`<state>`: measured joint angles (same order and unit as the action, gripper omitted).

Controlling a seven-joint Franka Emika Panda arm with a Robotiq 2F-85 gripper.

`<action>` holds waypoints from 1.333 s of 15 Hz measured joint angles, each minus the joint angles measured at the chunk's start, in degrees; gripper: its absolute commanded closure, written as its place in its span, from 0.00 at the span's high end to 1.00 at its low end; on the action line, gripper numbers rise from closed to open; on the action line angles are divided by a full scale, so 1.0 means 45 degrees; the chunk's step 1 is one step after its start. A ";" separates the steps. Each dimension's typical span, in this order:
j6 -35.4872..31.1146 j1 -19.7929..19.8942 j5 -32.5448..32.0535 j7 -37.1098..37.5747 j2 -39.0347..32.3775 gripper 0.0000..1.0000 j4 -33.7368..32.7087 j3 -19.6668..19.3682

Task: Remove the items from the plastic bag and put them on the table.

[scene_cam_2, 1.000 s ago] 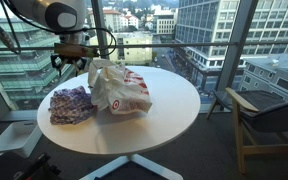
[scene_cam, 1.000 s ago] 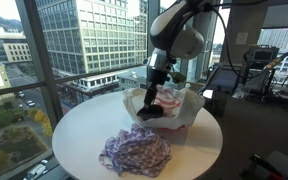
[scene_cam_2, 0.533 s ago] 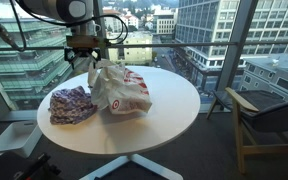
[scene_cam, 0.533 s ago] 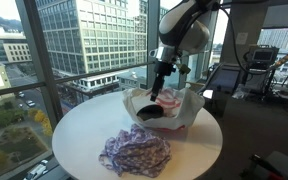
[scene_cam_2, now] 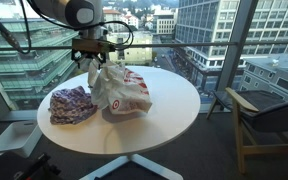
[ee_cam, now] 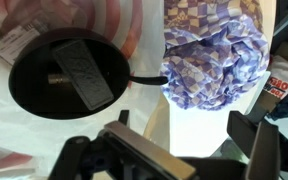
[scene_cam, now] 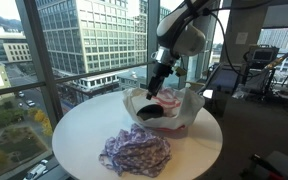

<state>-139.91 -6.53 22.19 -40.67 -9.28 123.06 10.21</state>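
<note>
Hovering released and empty, the gripper hangs over the plastic bag, the black pan inside lying off to one side below it, handle pointing toward the checkered cloth.

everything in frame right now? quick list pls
table: 1, white, round, by the windows
plastic bag: 1, white with red print, on the table, mouth open
black round item: 1, looks like a small pan, inside the bag
cloth: 1, purple and white check, crumpled on the table beside the bag
chair: 1, dark, next to the table
arm: 1, white and black, reaching over the bag
gripper: 1, black, open, above the bag's mouth, holding nothing
</note>
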 measured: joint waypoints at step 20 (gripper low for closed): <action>-0.1286 -0.0027 -0.4265 1.0704 -0.4676 1.00 -0.2986 -0.2062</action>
<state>-145.70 -6.65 3.00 7.50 -30.32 109.63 0.93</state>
